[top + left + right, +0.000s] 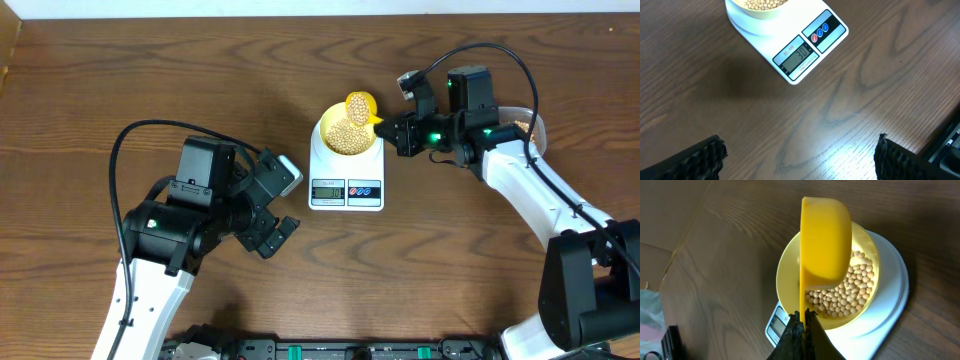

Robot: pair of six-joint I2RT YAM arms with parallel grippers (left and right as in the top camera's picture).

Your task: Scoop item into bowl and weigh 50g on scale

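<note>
The white scale [346, 178] stands mid-table with the pale-yellow bowl [326, 128] on it, holding tan beans [346, 139]. My right gripper [393, 130] is shut on the handle of a bright yellow scoop [360, 108], tipped over the bowl's far side with beans in it. In the right wrist view the scoop [825, 240] is turned on its side above the bowl [788, 280] and beans [847, 297], with the jaws [803, 322] clamped on the handle. My left gripper [800, 157] is open and empty above bare wood; the scale [805, 47] lies ahead of it.
A clear tub [523, 122] with more beans sits behind my right arm at the right. A pale surface runs along the table's far edge [300, 8]. Black rails line the front edge [330, 350].
</note>
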